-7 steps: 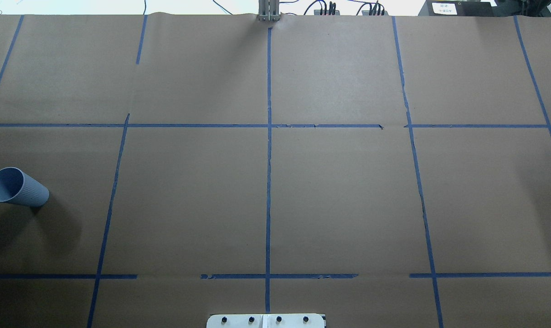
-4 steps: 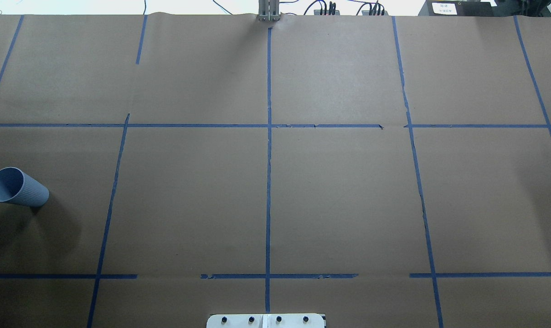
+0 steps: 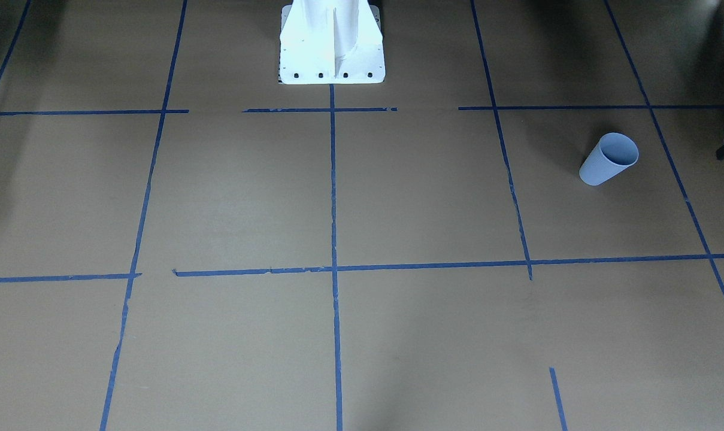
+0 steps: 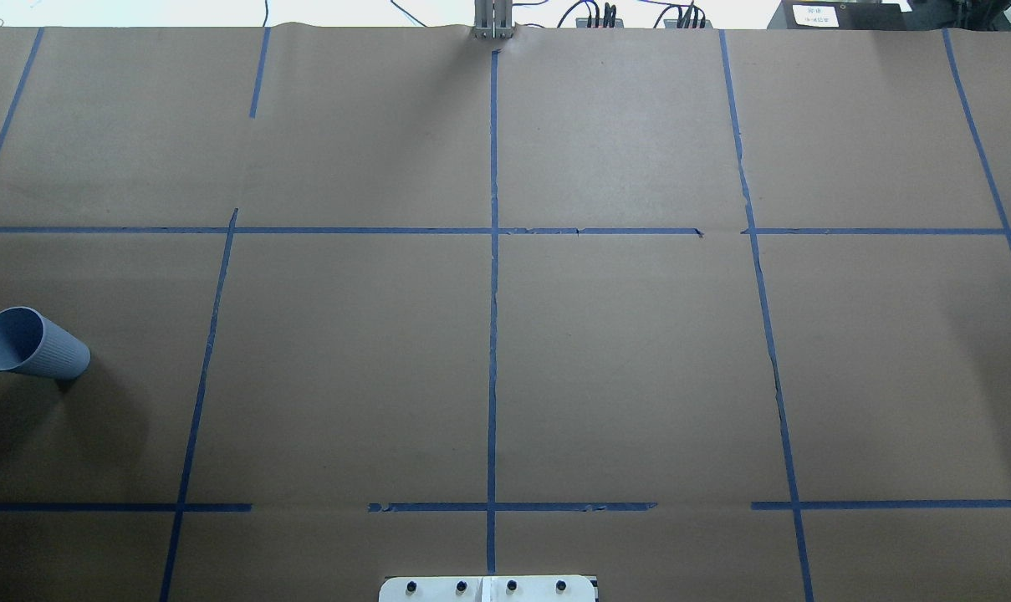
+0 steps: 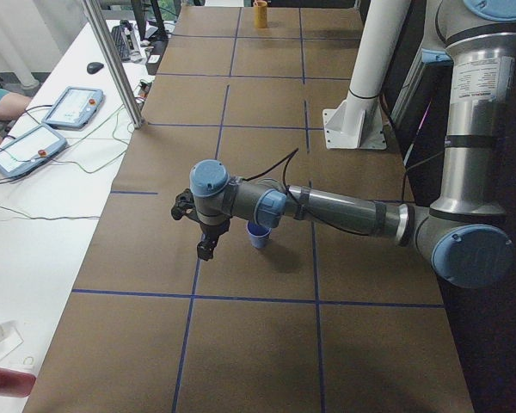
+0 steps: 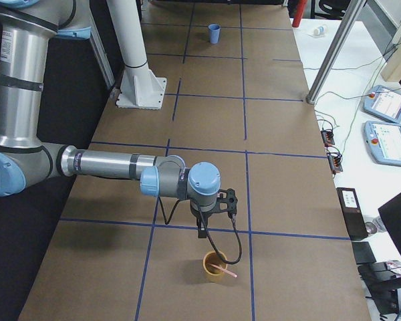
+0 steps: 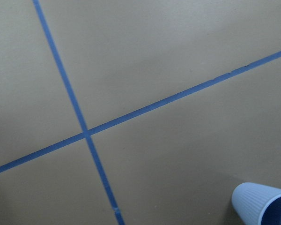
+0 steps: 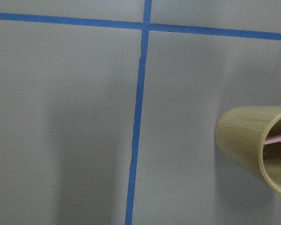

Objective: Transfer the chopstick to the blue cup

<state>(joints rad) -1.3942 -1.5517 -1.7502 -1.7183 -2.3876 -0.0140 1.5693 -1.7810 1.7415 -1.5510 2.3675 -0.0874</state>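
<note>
The blue cup (image 4: 33,343) stands upright near the table's left edge; it also shows in the front view (image 3: 608,158), the left side view (image 5: 258,234) and the left wrist view (image 7: 264,206). My left gripper (image 5: 205,249) hangs just beside the cup, fingers down; I cannot tell if it is open or shut. A pink chopstick (image 6: 220,268) leans inside a tan cup (image 6: 214,266); both also show in the right wrist view, the chopstick (image 8: 277,138) in the tan cup (image 8: 253,145). My right gripper (image 6: 200,232) hovers just above and behind the tan cup; its state cannot be told.
The white robot pedestal (image 3: 332,48) stands at the table's robot side. A metal post (image 5: 112,60) rises at the far edge, with control tablets (image 5: 73,103) on the white side table. Blue tape lines grid the brown table paper (image 4: 639,351).
</note>
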